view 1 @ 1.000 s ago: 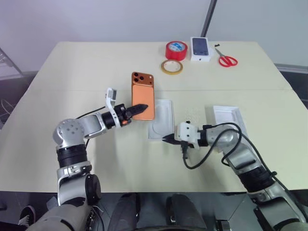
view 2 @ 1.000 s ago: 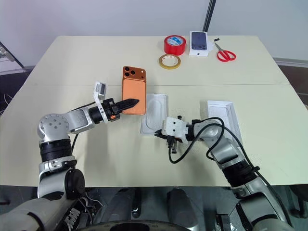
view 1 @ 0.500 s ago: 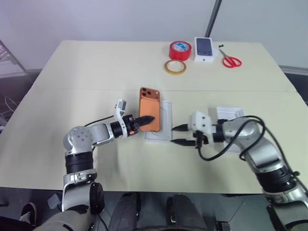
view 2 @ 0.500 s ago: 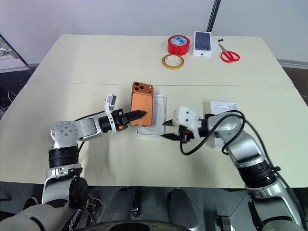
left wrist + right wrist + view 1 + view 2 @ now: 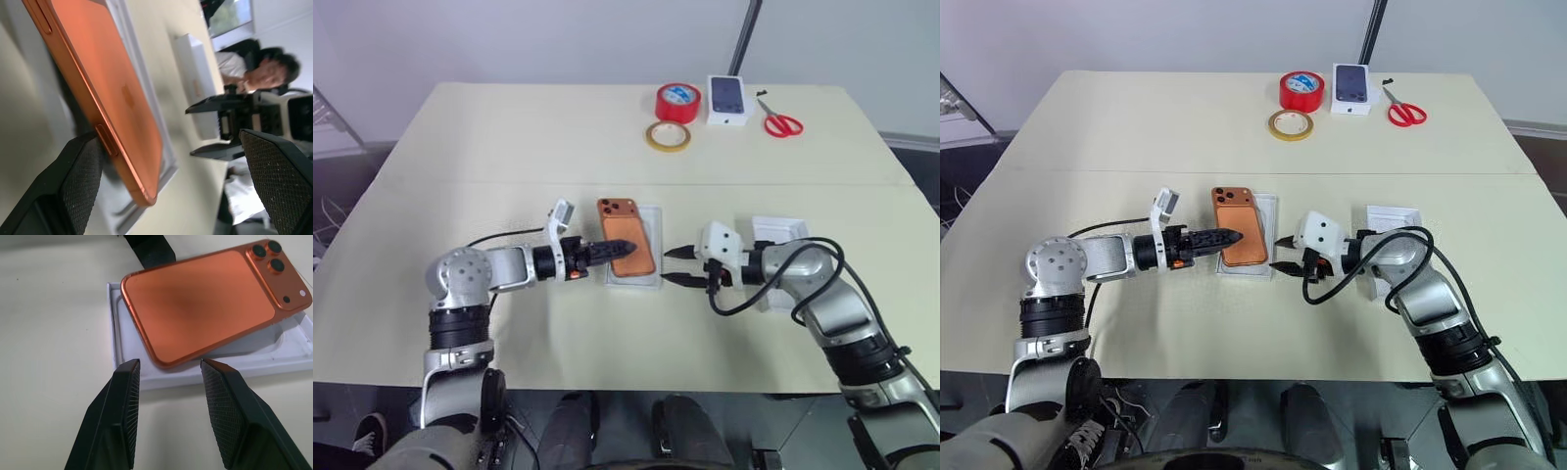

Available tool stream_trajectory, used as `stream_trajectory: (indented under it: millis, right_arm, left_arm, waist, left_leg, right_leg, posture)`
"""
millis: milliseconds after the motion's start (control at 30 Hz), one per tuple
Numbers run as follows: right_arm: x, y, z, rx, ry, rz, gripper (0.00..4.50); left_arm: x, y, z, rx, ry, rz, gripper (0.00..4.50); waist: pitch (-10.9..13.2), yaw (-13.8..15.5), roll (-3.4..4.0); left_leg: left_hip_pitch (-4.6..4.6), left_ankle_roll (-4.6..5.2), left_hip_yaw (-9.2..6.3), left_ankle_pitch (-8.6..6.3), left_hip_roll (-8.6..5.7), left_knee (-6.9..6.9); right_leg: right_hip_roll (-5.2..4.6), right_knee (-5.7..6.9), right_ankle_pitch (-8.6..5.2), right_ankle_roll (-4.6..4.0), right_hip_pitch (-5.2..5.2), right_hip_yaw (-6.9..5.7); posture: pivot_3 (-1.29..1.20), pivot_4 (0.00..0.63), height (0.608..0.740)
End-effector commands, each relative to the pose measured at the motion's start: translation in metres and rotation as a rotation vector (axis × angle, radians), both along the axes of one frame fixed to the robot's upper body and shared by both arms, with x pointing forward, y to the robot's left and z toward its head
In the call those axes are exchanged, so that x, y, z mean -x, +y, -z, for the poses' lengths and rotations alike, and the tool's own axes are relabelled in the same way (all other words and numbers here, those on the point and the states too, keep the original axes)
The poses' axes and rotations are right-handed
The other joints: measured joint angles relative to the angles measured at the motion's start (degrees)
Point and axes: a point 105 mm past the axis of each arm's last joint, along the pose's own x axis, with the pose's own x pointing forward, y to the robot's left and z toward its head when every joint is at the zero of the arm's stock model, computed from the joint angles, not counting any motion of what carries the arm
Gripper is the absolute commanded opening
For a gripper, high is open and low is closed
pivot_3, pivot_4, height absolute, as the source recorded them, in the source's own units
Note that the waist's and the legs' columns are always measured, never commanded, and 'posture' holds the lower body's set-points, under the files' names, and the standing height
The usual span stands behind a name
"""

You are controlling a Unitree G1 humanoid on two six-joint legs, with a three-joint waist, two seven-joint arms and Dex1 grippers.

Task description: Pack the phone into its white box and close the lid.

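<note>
The copper-orange phone (image 5: pixel 626 240) lies back up and askew across the open white box tray (image 5: pixel 220 362), one long edge overhanging the tray's rim. My left gripper (image 5: pixel 625 247) reaches in from the left at the phone's near end. Its fingers (image 5: pixel 73 196) stand wide apart, one close beside the phone's side edge (image 5: pixel 112 98). My right gripper (image 5: pixel 668 265) hovers just right of the tray, open, nothing between its fingers (image 5: pixel 117 416). The white lid (image 5: pixel 783 230) rests on the table behind my right forearm, partly hidden.
At the table's far side are a red tape roll (image 5: pixel 676 101), a tan tape ring (image 5: pixel 666 136), a small white carton printed with a phone (image 5: pixel 728 100) and red scissors (image 5: pixel 781 123). A person (image 5: pixel 254 68) sits beyond the table.
The phone went from my left gripper's hold at the tray's left to lying over the tray. My left gripper's fingers spread wide off it. The right gripper opened and drew back to the tray's right.
</note>
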Motion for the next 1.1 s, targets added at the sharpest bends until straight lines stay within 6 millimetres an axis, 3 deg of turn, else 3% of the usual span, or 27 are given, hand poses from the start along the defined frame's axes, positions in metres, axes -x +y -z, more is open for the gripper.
stream_trajectory:
  millis: [33, 133, 500, 733, 867, 1067, 1100]
  right_arm:
    - [-0.004, 0.004, -0.01, -0.012, -0.056, -0.01, 2.03]
    - [-0.006, 0.005, -0.009, -0.009, -0.06, -0.008, 2.03]
    - [-0.012, 0.006, -0.01, -0.013, -0.087, 0.011, 2.03]
    - [-0.013, 0.005, -0.008, -0.011, -0.097, 0.019, 2.03]
    - [-0.015, 0.002, -0.007, -0.002, -0.103, 0.034, 2.03]
    - [-0.017, 0.002, -0.005, 0.001, -0.107, 0.039, 2.03]
    - [-0.017, 0.002, -0.005, 0.0, -0.108, 0.039, 2.03]
  left_arm:
    - [-0.009, 0.005, -0.011, -0.044, -0.103, -0.037, 4.48]
    - [-0.016, 0.005, -0.015, -0.012, -0.128, -0.061, 4.48]
    - [-0.031, -0.015, 0.004, -0.067, -0.165, -0.116, 4.48]
    - [-0.021, -0.022, -0.006, -0.034, -0.191, -0.037, 4.48]
    - [-0.023, -0.015, -0.011, -0.017, -0.201, -0.063, 3.2]
    - [-0.029, -0.011, -0.013, -0.028, -0.227, -0.094, 0.08]
    - [-0.029, -0.012, -0.012, -0.028, -0.225, -0.094, 0.08]
  waist:
    - [0.0, 0.01, 0.0]
    - [0.0, 0.12, 0.0]
    - [0.0, 0.09, 0.0]
    - [0.0, 0.1, 0.0]
    - [0.0, 0.11, 0.0]
    - [0.0, 0.06, 0.0]
    - [0.0, 0.06, 0.0]
  left_leg:
    - [0.0, 0.0, 0.0, 0.0, 0.0, 0.0]
    - [0.0, 0.01, 0.0, -0.01, 0.0, 0.0]
    - [-0.02, 0.06, 0.0, -0.03, -0.01, 0.02]
    - [-0.03, 0.09, 0.0, -0.04, -0.01, 0.04]
    - [-0.03, 0.09, 0.0, -0.04, -0.01, 0.04]
    - [-0.03, 0.09, 0.0, -0.04, -0.01, 0.05]
    - [-0.03, 0.09, 0.0, -0.04, -0.01, 0.05]
  right_leg:
    - [0.0, -0.01, 0.0, 0.0, 0.0, 0.0]
    - [0.0, -0.01, 0.0, 0.0, -0.01, 0.0]
    - [-0.01, 0.0, 0.0, 0.0, 0.0, -0.01]
    - [0.0, 0.0, 0.0, 0.0, -0.01, -0.01]
    - [-0.01, 0.0, 0.0, 0.0, 0.0, -0.01]
    - [0.0, 0.01, 0.0, 0.0, -0.01, -0.02]
    - [0.0, 0.01, 0.0, 0.0, -0.01, -0.01]
  posture:
    - [0.0, 0.15, 0.74]
    - [0.0, 0.15, 0.74]
    - [0.0, 0.15, 0.74]
    - [0.0, 0.15, 0.74]
    - [0.0, 0.15, 0.74]
    - [0.0, 0.15, 0.74]
    - [0.0, 0.15, 0.74]
